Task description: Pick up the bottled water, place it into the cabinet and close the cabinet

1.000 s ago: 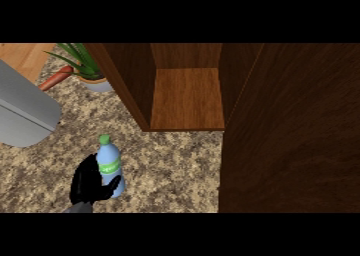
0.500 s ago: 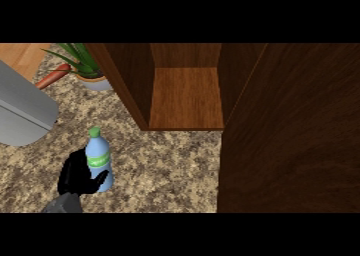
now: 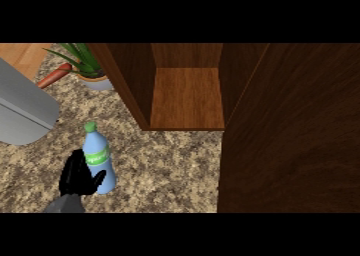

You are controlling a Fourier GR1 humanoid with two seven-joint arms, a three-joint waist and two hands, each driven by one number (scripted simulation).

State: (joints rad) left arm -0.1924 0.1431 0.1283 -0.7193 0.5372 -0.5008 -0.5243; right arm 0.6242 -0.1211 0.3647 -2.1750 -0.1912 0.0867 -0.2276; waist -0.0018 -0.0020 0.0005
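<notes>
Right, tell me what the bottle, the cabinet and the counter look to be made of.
Bottle: seemingly clear bluish plastic, with a green cap and green label band.
Cabinet: wood, warm brown with visible grain, low sheen.
Counter: speckled stone, perhaps granite, by its mottled tan and dark flecks.

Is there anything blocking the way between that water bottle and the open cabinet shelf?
Nothing visible: bare counter lies between the bottled water, beside the robot hand, and the open cabinet.

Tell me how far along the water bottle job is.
Early stage. The left robot hand is curled around the water bottle, which is held above the granite counter. Nothing sits on the cabinet shelf yet, and the cabinet door is open. Placing and closing remain.
</notes>
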